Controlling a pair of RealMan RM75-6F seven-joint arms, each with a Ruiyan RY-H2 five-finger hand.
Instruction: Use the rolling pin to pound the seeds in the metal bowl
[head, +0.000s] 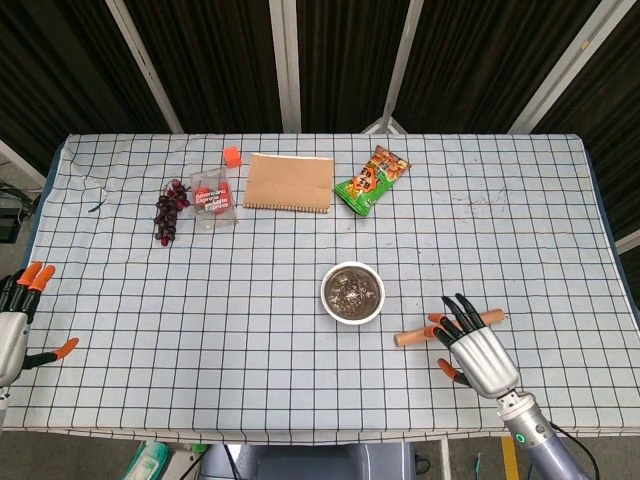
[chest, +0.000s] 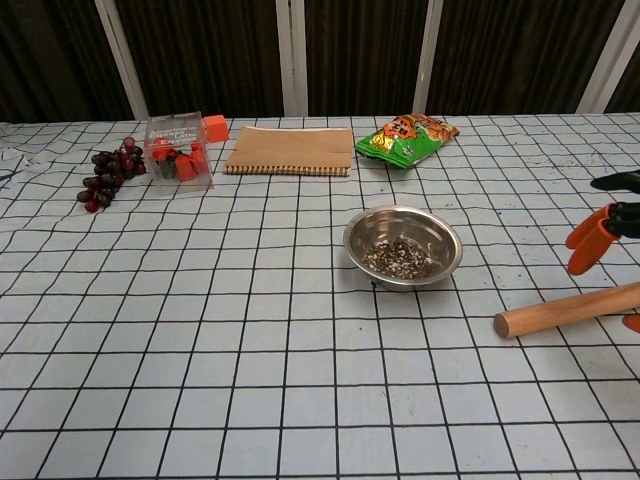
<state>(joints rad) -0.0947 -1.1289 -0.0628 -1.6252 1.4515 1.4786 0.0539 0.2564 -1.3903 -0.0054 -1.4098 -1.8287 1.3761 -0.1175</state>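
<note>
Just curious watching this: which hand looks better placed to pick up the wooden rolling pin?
The right hand: it hovers open over the wooden rolling pin, while the left hand sits at the table's left edge.

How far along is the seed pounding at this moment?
Nothing is done yet: the seeds sit in the bowl, and the rolling pin lies on the table. In hand: the right hand hovers over the pin with fingers spread, not gripping. Left: grasp, lift, pound. The left hand waits open at the table edge.

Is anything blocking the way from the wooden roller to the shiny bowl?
Nothing visible does. Only bare checked cloth lies between the rolling pin and the metal bowl. The right hand is already over the pin.
</note>
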